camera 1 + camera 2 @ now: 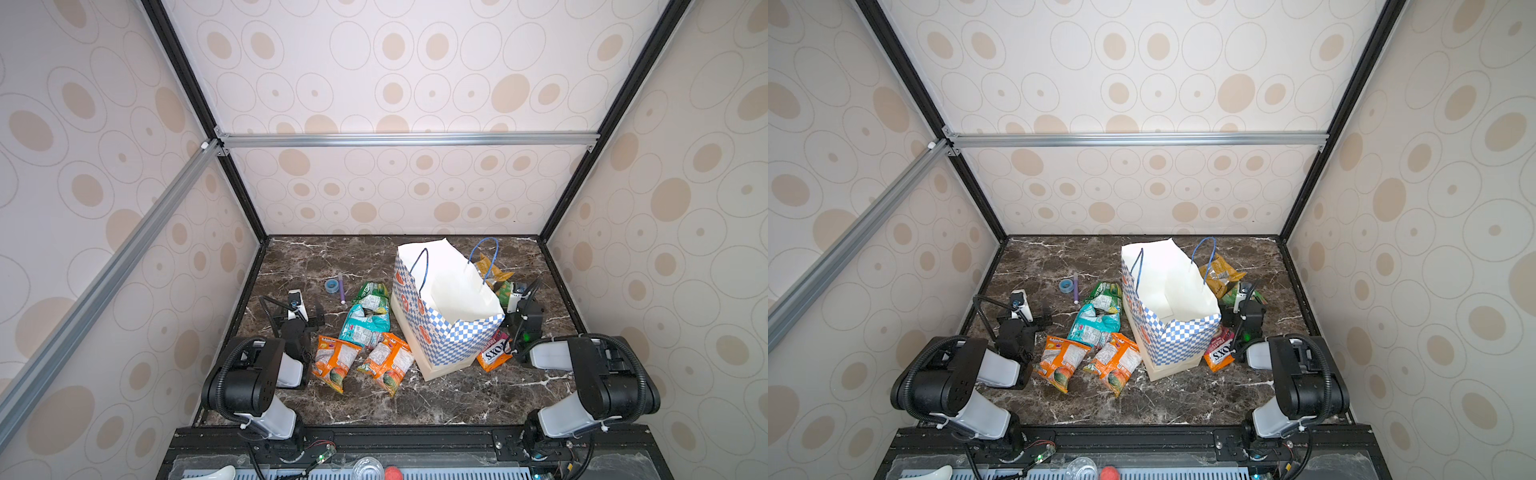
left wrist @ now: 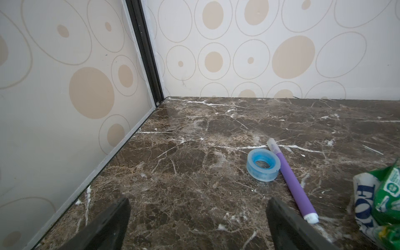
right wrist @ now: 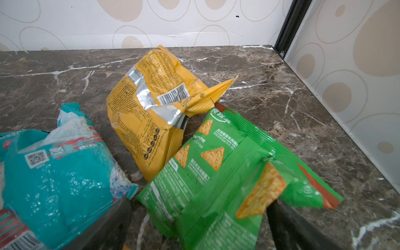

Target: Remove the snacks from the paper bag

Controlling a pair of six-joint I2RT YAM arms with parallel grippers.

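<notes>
At the left of both top views the left gripper (image 2: pixel 198 202) sits low over the dark brown marble tabletop (image 1: pixel 457 399), jaws wide apart with nothing between them. Up and to its right lie a small blue tape roll (image 1: pixel 331 285) and a purple pen (image 1: pixel 341 289). Next come four crinkly foil snacks: two orange-and-white packets (image 1: pixel 334 363), a teal packet (image 1: pixel 365 322) and a green packet (image 1: pixel 372 295). Centre right, the blue-and-white checkered paper bag (image 1: pixel 457 336) stands upright, mouth open, its white inside showing no packet. At its right lie the orange FOX'S packet (image 1: pixel 494 353), a yellow packet (image 1: pixel 500 274) and a green tortilla-chip packet (image 3: pixel 216 173), which lies loose between the spread jaws of the right gripper (image 3: pixel 199 201). The emptying looks finished; the next move calls for lifting that arm clear without dragging the packet.
</notes>
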